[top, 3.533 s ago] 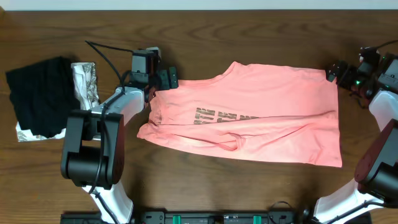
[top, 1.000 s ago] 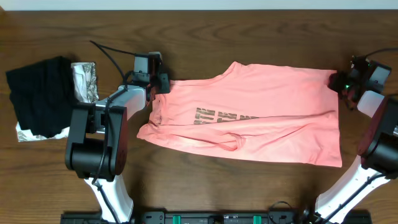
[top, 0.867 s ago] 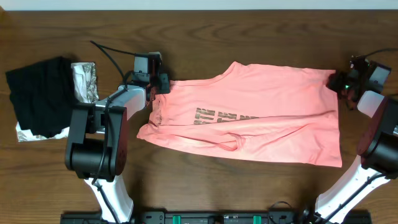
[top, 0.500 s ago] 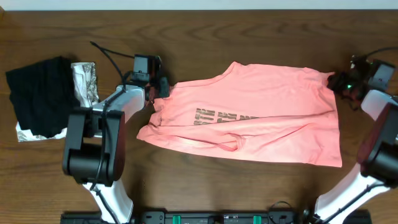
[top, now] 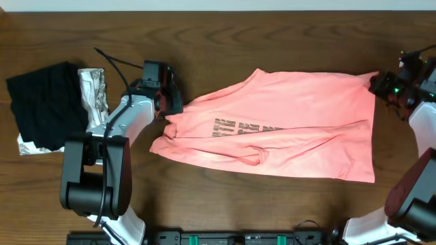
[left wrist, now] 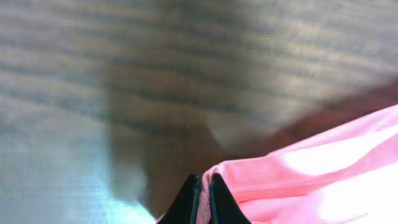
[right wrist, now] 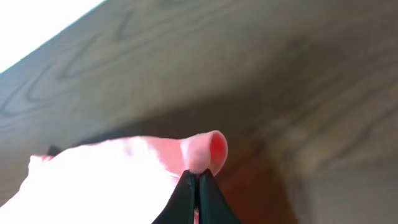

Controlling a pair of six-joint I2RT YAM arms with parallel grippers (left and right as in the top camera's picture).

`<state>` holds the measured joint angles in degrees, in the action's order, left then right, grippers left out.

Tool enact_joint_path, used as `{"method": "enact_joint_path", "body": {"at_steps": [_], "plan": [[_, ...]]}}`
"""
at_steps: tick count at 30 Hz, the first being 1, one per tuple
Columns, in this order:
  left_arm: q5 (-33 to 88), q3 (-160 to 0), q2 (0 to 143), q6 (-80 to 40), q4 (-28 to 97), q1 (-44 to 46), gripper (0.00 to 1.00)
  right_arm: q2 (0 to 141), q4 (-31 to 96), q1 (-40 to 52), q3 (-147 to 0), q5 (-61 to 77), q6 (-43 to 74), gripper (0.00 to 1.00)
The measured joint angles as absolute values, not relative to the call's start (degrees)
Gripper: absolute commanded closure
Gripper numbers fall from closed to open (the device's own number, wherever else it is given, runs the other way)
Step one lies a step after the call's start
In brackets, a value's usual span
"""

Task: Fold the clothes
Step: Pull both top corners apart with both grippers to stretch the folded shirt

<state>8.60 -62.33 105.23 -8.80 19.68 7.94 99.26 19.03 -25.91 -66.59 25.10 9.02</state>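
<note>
On the dark wooden desk (top: 272, 27), a thin salmon-pink T-shirt (top: 293, 122).
Closed left tool (left wrist: 201, 182) and closed right tool (right wrist: 198, 178) each pinch a far corner.

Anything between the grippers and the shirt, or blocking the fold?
Nothing visible. The left gripper and right gripper are each shut on a far corner of the shirt. The black garment and silvery cloth lie well off to the left, apart from it.
</note>
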Motion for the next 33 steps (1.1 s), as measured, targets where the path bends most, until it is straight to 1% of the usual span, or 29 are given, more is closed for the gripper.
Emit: {"method": "enact_joint_path", "body": {"at_steps": [11, 21, 29, 33], "plan": [[8.60, -62.26, 105.23, -8.99, 27.14, 7.86, 0.94, 98.87, 31.70, -25.93, -66.59, 24.77, 9.02, 0.99], [9.19, -62.26, 105.23, -8.99, 27.57, 4.97, 0.94, 98.87, 34.87, -27.64, -66.59, 26.04, 8.99, 0.99], [17.50, -62.26, 104.66, -9.04, 26.02, 2.02, 0.94, 98.87, 35.62, -32.10, -66.59, 34.59, 8.99, 0.99], [20.29, -62.26, 102.48, -9.04, 25.80, 1.69, 0.94, 98.87, 37.91, -34.26, -66.59, 39.53, 8.99, 0.99]]}}
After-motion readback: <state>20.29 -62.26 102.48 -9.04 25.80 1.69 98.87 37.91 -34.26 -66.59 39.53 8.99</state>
